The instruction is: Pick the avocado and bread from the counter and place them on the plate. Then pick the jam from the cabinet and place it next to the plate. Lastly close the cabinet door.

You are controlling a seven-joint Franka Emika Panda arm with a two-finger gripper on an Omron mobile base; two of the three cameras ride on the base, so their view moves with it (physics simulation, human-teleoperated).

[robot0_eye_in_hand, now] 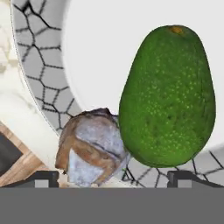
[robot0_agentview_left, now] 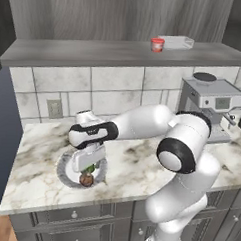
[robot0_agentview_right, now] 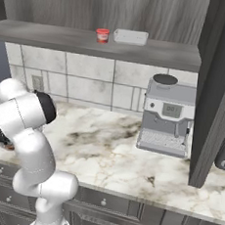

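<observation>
Over the plate (robot0_agentview_left: pixel 65 165) at the left end of the counter (robot0_agentview_left: pixel 140 168), the white arm is reaching across from the right, its gripper (robot0_agentview_left: pixel 88 167) pointing down just above the food. Looking along the hand, both small dark fingertips (robot0_eye_in_hand: pixel 43 178) are standing far apart at the bottom corners, so the claw is spread wide and gripping nothing. Between and just beyond them the avocado (robot0_eye_in_hand: pixel 168 96) is lying on the plate's white centre, its broad end reaching onto the patterned grey rim (robot0_eye_in_hand: pixel 37 65), with the bread (robot0_eye_in_hand: pixel 89 146) sitting right beside it on that rim; whether the two are actually touching I cannot tell. Seen from the left base camera, a bit of the green avocado (robot0_agentview_left: pixel 91 168) and the brown bread (robot0_agentview_left: pixel 86 179) are peeking out under the hand, near the front edge of the plate.

Up on the grey shelf board of the cabinet (robot0_agentview_right: pixel 116 46), the jam (robot0_agentview_right: pixel 102 35) is standing upright, with a white rectangular tray (robot0_agentview_right: pixel 131 36) just beside it on its right. The cabinet door (robot0_agentview_right: pixel 220 91) is hanging open, edge-on at the right of the right base camera. A grey coffee machine (robot0_agentview_right: pixel 167 115) is sitting on the counter below the shelf, well apart from the plate
</observation>
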